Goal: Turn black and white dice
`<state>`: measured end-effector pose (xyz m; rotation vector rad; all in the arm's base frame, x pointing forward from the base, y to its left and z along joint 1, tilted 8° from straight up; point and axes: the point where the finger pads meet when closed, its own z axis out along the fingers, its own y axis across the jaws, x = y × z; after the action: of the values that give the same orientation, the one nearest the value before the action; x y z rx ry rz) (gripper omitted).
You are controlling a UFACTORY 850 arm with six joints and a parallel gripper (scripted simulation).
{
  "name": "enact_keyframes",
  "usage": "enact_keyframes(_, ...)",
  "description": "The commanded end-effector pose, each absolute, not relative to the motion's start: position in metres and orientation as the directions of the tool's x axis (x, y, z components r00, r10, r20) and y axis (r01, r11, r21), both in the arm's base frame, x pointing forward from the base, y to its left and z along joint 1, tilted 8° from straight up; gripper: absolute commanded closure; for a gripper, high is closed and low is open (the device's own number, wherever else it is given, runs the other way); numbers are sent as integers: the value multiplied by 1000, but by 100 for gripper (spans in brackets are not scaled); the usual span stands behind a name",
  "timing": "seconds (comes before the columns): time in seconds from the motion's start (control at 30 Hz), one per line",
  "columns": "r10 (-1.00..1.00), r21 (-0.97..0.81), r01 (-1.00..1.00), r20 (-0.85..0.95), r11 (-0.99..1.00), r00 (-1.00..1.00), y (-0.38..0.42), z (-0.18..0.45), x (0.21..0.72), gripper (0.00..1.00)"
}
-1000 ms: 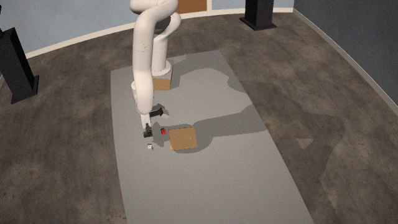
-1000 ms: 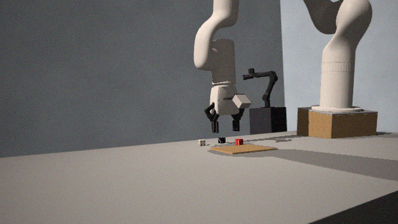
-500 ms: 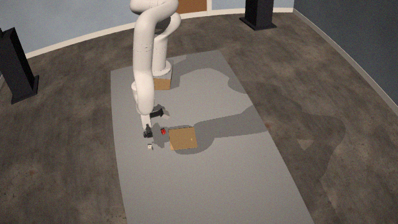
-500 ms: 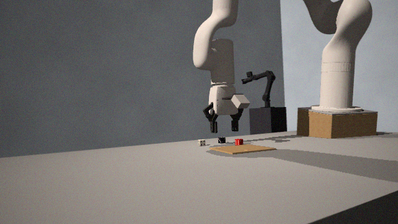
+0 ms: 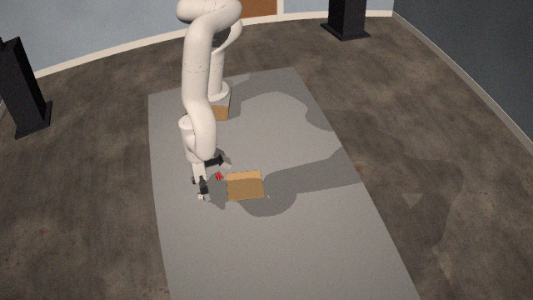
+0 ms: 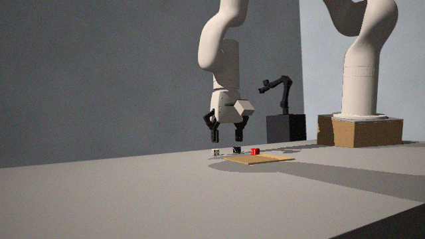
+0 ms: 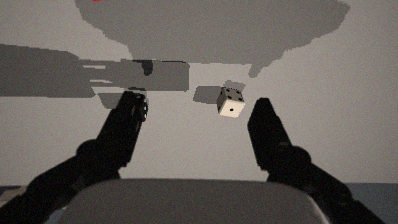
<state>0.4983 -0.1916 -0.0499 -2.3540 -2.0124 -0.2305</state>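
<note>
My gripper [image 6: 226,135] is open and empty and hangs a little above the table. The white die [image 6: 215,152] lies on the grey table, left of the tan mat [image 6: 259,159] and off it. In the wrist view the white die [image 7: 230,102] lies between my fingers, nearer the right one, with a one-pip face toward the camera. The black die [image 6: 236,149] lies on the table beside the mat; in the wrist view it is mostly hidden behind the left finger. The red die [image 6: 255,151] [image 5: 218,177] lies by the mat's edge, off the mat [image 5: 245,186].
The arm's base stands on a tan block [image 6: 360,133] at the far end of the table. A black pedestal with a small dark arm [image 6: 285,127] stands beyond the table. Two dark stands [image 5: 345,18] are on the floor.
</note>
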Motion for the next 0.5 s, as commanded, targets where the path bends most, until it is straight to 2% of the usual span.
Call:
enact_keyframes(0.0,980,39,987,132,-158,152,-193,-49,522,0)
enact_keyframes(0.47,980,38,987,132,-158,152,-194,-48,530,0)
